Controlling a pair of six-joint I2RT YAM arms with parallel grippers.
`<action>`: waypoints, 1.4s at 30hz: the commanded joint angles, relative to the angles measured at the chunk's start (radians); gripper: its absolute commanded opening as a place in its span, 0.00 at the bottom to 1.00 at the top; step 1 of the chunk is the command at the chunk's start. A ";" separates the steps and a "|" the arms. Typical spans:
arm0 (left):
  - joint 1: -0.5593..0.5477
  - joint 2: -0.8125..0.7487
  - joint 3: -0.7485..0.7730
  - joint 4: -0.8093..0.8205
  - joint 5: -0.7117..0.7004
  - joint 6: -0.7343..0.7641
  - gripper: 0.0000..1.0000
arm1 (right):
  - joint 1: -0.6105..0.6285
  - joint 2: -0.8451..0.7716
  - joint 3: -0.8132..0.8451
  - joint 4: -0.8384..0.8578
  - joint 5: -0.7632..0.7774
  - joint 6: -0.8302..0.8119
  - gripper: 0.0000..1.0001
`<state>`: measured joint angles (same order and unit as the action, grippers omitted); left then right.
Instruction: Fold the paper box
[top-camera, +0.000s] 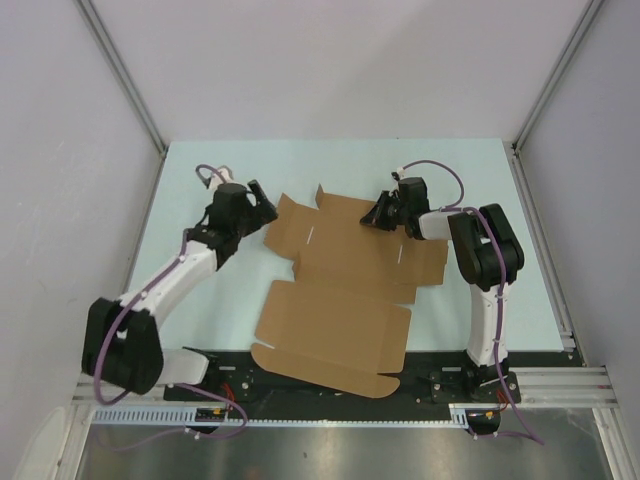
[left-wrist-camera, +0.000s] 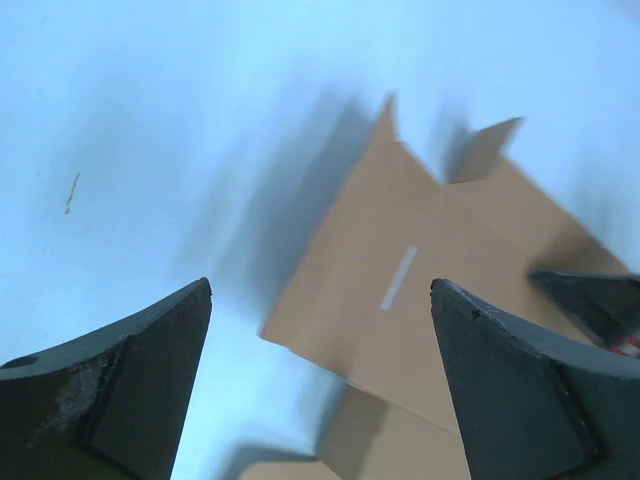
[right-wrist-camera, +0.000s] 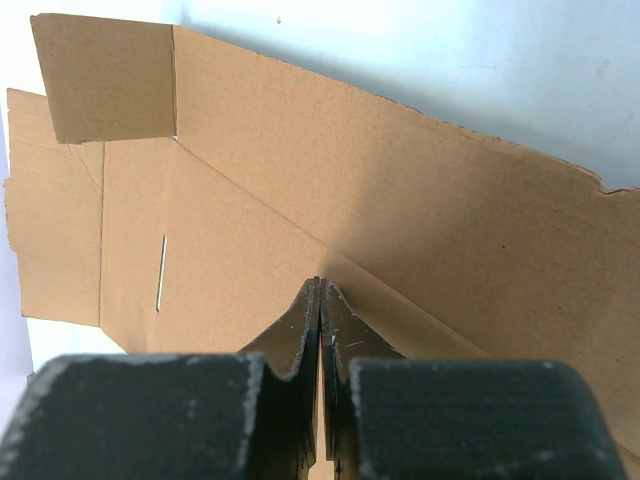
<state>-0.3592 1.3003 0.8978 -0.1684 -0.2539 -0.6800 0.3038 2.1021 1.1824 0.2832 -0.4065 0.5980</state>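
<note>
L tool (top-camera: 263, 205) wide open beside box (top-camera: 335, 310) left flap; R tool (right-wrist-camera: 319, 283) closed, empty, pressing far panel, prob. pinning it to table (top-camera: 190, 180).

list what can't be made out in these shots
- Left wrist view: motion blur smears the box, so its edges and slot are vague.
- Right wrist view: the shut right gripper covers the fold beneath it; contact unclear.
- Top view: the right gripper hides part of the box's far edge.
</note>
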 joint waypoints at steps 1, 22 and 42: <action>0.080 0.154 0.059 0.032 0.198 -0.015 0.94 | -0.002 0.044 -0.020 -0.124 0.031 -0.041 0.00; 0.056 0.435 0.251 0.067 0.222 0.161 0.09 | -0.009 0.044 -0.020 -0.133 0.034 -0.046 0.00; -0.182 0.628 0.468 -0.177 -0.194 0.366 0.10 | -0.009 0.044 -0.020 -0.133 0.034 -0.047 0.00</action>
<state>-0.5240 1.9205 1.3411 -0.3153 -0.3805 -0.3321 0.2989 2.1021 1.1824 0.2821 -0.4091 0.5976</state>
